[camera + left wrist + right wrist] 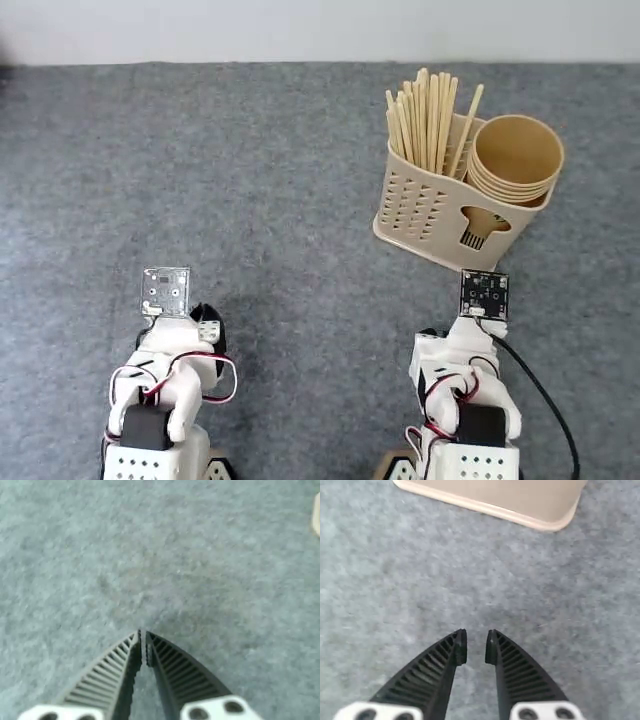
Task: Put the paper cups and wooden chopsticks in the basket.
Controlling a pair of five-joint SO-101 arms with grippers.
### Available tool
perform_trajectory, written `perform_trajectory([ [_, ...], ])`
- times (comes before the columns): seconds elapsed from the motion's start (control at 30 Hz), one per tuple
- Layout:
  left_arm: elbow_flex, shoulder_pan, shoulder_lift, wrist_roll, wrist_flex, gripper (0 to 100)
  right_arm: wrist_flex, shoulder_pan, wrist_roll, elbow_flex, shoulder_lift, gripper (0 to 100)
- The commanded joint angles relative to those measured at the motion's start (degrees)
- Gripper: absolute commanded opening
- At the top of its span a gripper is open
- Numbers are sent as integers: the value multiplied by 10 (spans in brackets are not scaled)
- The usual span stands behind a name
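Paper cups [515, 155], brown and stacked, and the bundle of pale wooden chopsticks [428, 115] already sit in the beige slotted plastic basket [420, 215] on the right arm's side, so you look basically done. Your left gripper [143, 642] is pinched together on nothing. The right gripper [475, 647] is slightly parted and empty over the grey felt [395, 580].

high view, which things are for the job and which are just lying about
For the job: basket, wooden chopsticks standing in it, paper cups stacked in it beside them.
Just there: grey mat underneath.
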Motion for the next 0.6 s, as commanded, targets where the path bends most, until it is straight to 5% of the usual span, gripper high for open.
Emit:
perform_trajectory([
  [0.0,-5,-24,-10,-4,20,14,4,8,68,11,1,79],
  [0.57,-5,-57,-10,-4,82,15,52,36,93,11,0,80],
])
